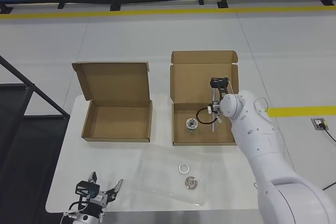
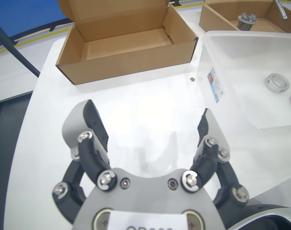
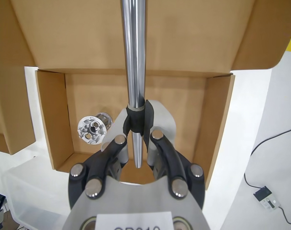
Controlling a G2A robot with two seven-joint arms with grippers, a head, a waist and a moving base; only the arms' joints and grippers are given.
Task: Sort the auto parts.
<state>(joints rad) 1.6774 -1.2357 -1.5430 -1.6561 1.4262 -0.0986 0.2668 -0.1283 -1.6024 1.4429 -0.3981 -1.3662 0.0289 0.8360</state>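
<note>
Right jaws: closed tight on a polished steel rod (image 3: 132, 48), gripped near one end, with the long part running out ahead of the jaws above the right-hand cardboard box (image 3: 217, 120), whose lid stands open. Below these jaws and off to one side, a flanged metal hub (image 3: 94, 128) lies on the box floor.

Left jaws: spread wide with nothing between them, hovering above the white surface (image 2: 136, 92). Ahead of them stands the second cardboard box (image 2: 126, 58), lid up. Beside them, toward the other arm, a clear plastic tray (image 2: 209, 56) holds a metal ring (image 2: 277, 82) and, near it, a small flanged part (image 1: 190, 182).
</note>
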